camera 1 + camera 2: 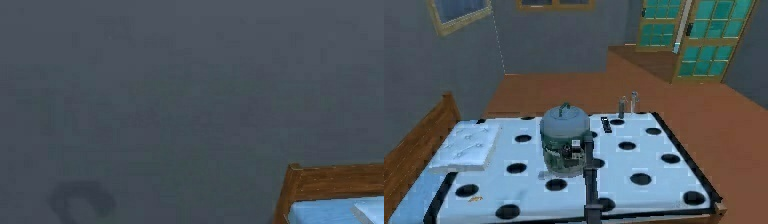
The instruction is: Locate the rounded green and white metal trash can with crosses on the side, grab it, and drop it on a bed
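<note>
A rounded can [564,128] with a grey domed top and a green and white side sits in the middle of the arm side view, over a bed [644,155] that has a white cover with black dots. The dark arm bar [591,192] rises from the bottom edge to it. My gripper [574,157] is right at the can's lower side. I cannot tell whether it holds the can or whether the can rests on the cover. The bed's wooden corner [330,185] and pale bedding [335,213] show at the forward view's bottom right.
A grey wall [180,90] stands close ahead. A wooden headboard [419,140] runs along the bed's left, with a white pillow [469,145] by it. Two small upright things stand at the bed's far edge. Brown floor [714,120] lies beyond, with teal glass doors [704,40].
</note>
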